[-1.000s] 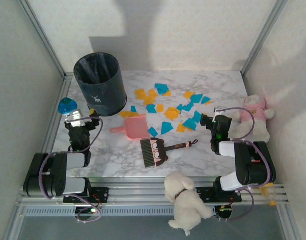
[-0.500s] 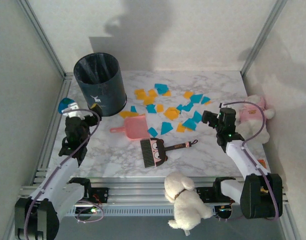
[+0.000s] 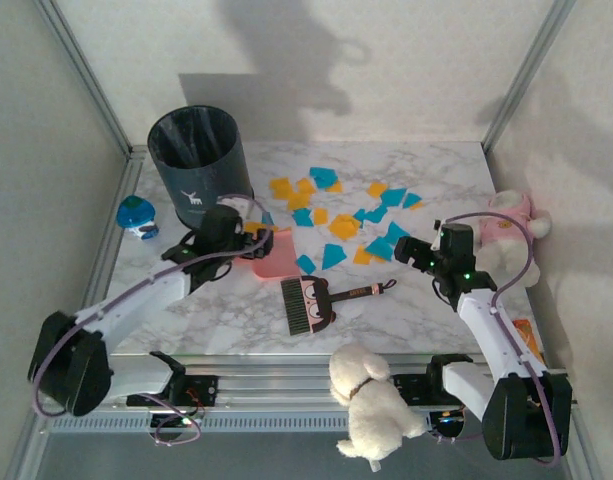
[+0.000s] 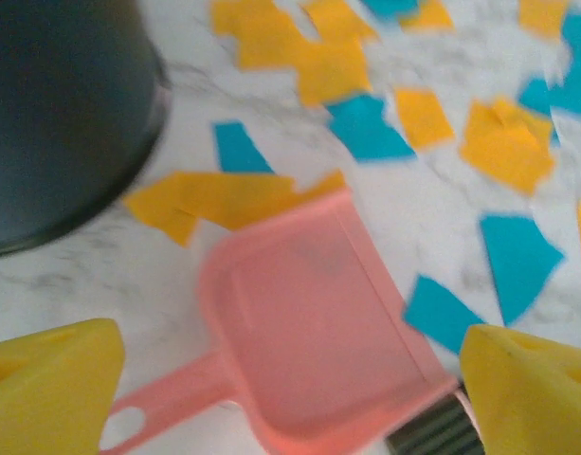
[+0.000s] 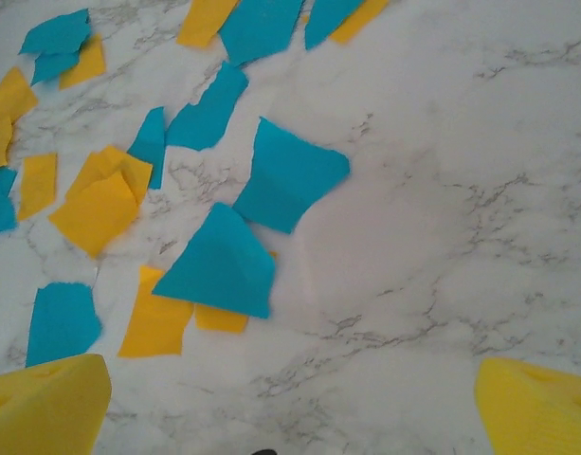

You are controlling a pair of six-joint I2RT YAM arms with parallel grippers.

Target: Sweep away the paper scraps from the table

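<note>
Marble, white with grey veining, runs under both of my arms: the table (image 3: 386, 320), boxed in by a metal rail frame and pale walls.

On my left gripper (image 3: 244, 238) the yellow fingers (image 4: 48, 384) stand wide apart with nothing between them. Through the left wrist camera they hang just above the near end of the pink dustpan (image 4: 318, 327), which lies flat with its handle running off to the left. An orange scrap touches the pan's far edge, and the dark bristles of the brush (image 3: 311, 300) sit just beside its near-right corner. The dark bin (image 3: 201, 165) stands upright just far-left of the pan.

My right gripper (image 3: 410, 251) is spread just as wide, fingers (image 5: 44, 403) empty, hovering over bare marble with teal and orange pieces lying just beyond the tips.

All the paper scraps (image 3: 341, 225) lie flat on the table, scattered across its middle and far part from the bin's foot toward the right, mostly between my two grippers and beyond them; some overlap.

Further out, a small blue-green round toy (image 3: 136, 215) sits by the left rail, a pink plush (image 3: 511, 235) lies at the right edge, and a white plush dog (image 3: 371, 400) rests on the near rail.
</note>
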